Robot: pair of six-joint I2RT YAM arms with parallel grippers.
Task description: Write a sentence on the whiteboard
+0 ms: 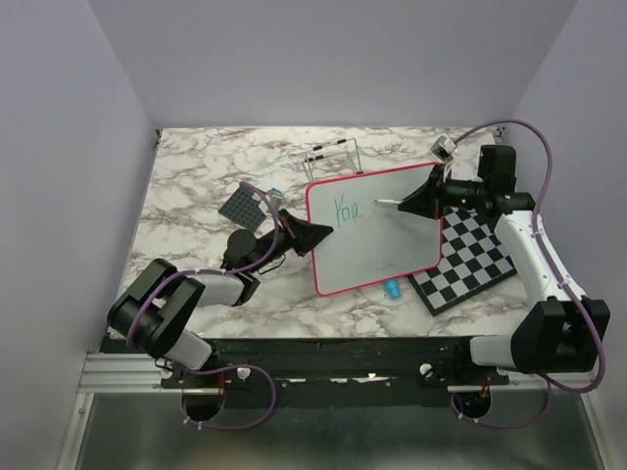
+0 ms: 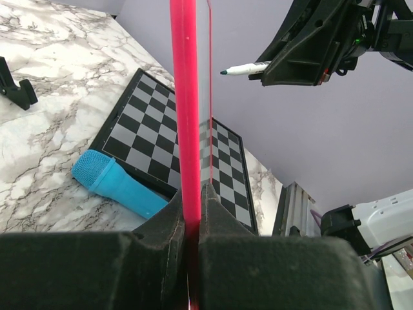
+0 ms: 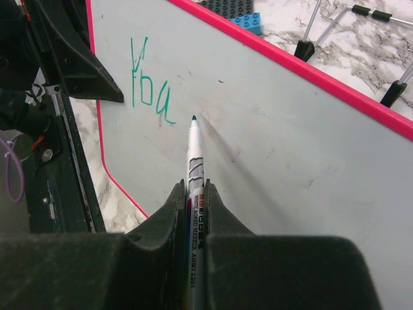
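Whiteboard (image 2: 186, 97) — edge-on left wrist; sentence (image 1: 349, 209) overhead

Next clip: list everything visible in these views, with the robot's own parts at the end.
whiteboard: one, white with pink-red frame, centre of table
writing: one short word, green, whiteboard's upper left
marker: one, white barrel, green tip, close to the writing
checkered board: one, black and white, right of the whiteboard
toy microphone: one, light blue, by the whiteboard's near edge
studded baseplate: one, dark grey, back left
blue brick: one, beside the baseplate
wire stand: one, metal, black feet, behind the whiteboard
table: one, marbled white-grey
left gripper: black, shut on the whiteboard's edge
right gripper: black, shut on the marker
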